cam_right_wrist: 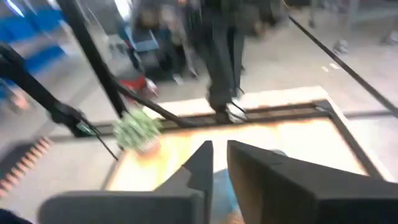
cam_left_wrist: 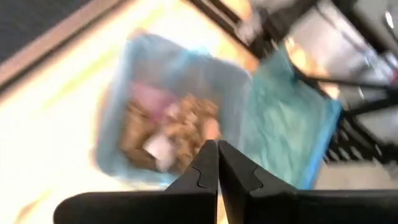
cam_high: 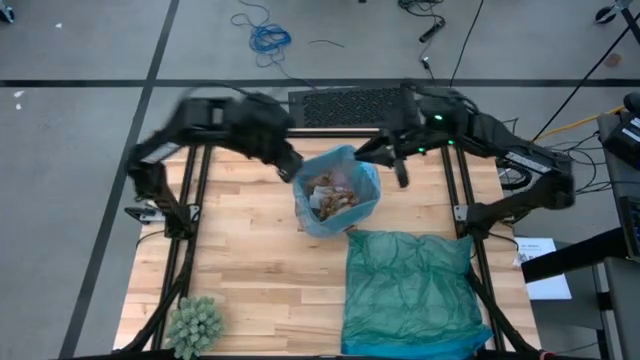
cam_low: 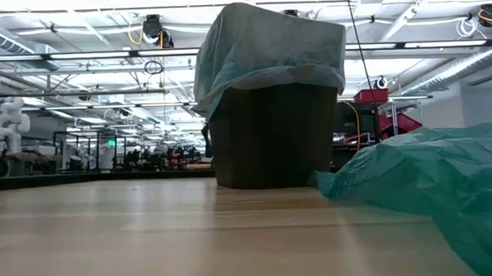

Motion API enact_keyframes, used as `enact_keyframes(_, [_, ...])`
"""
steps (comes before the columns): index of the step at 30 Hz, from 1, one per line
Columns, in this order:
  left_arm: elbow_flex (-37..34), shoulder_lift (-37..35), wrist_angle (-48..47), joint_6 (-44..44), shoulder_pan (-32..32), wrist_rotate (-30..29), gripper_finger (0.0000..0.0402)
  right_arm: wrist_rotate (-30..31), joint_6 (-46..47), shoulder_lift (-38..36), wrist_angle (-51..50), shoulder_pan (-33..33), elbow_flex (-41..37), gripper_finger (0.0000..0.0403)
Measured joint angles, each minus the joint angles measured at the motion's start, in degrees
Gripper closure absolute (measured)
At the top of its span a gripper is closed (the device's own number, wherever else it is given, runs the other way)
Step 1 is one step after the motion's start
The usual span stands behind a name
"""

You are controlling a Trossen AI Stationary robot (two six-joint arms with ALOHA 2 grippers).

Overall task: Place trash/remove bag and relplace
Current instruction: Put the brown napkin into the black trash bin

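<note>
High view: bag (cam_high: 338, 192) lining bin holds trash (cam_high: 333, 196); left gripper (cam_high: 291, 170) pinched closed at rim, right gripper (cam_high: 400, 172) narrowly parted, empty.

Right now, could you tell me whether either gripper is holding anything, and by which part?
Nothing is held. The left gripper is shut on nothing above the bag; the right gripper, slightly apart, is also empty.

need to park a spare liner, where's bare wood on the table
Bare wood lies left of the blue-lined bin, down to the green spiky ball. Crowded: far edge, where both arms flank the bin.
</note>
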Motion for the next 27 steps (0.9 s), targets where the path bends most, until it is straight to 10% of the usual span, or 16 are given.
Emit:
enact_keyframes(12, [-0.03,-14.04,-1.78,2.90,0.02,-12.63,0.0400,10.29,-3.41,30.17,-36.29,3.71,39.09,0.0394])
enact_keyframes(27, [-0.12,-21.81,-5.43,6.55,0.01,-15.45,0.0401,16.37,-1.75,45.39,-48.55,5.22,42.12,0.0394])
